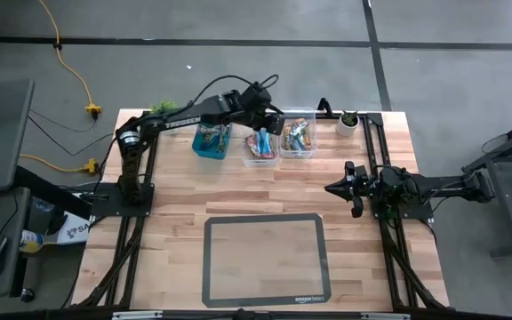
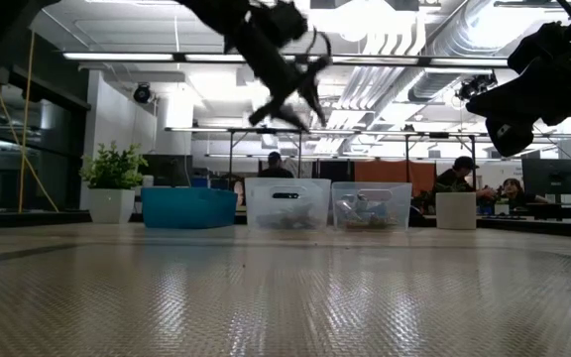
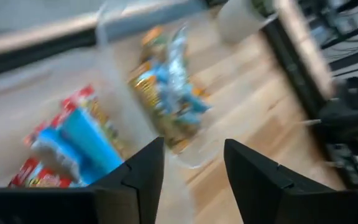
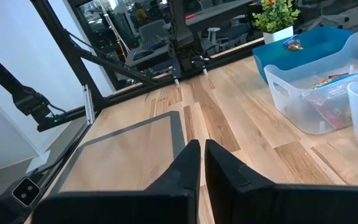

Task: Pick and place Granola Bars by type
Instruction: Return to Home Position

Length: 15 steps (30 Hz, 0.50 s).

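Two fingers of my left gripper (image 3: 192,148) stand apart with nothing between them, hanging just above the left clear bin (image 1: 260,162) at the far edge of the table (image 1: 176,196). Below them lie the granola bars (image 3: 73,140): red and blue wrappers in this bin, yellow-and-blue ones in the right clear bin (image 1: 298,154) just beside it. The teal bin (image 1: 210,153) on the other side, near my forearm, holds some too. No bar shows on the bare wood, so I judge the sorting done and only the pull-back left. That is where the danger lies: if I draw toward the left edge before lifting, a spread finger or my wrist could catch a bin's rim and drag or tip it, mixing the sorted bars. My right gripper (image 4: 202,149), fingers closed and empty, waits near the right edge, well apart, so I expect no clash there.
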Available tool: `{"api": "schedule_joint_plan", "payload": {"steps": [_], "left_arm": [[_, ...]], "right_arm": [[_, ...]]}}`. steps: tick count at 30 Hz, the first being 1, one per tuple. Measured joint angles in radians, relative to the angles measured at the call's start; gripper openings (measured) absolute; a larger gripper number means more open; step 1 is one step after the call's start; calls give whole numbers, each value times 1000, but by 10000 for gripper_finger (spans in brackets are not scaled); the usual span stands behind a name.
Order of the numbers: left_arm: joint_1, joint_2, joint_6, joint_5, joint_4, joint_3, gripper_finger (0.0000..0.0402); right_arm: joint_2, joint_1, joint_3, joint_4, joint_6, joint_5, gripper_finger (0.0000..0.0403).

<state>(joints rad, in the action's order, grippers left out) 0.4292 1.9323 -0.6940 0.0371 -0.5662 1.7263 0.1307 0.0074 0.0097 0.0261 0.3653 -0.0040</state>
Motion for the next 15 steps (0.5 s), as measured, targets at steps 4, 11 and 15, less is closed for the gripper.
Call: {"api": "schedule_joint_plan", "payload": {"steps": [4, 11, 15], "left_arm": [[-29, -67, 55, -18, 67, 5, 154], [-76, -184, 198, -38, 81, 7, 127], [-86, -227, 250, -59, 93, 2, 105]], "right_arm": [[0, 0, 0, 0, 0, 0, 5], [0, 0, 0, 0, 0, 0, 4], [0, 0, 0, 0, 0, 0, 3]]}}
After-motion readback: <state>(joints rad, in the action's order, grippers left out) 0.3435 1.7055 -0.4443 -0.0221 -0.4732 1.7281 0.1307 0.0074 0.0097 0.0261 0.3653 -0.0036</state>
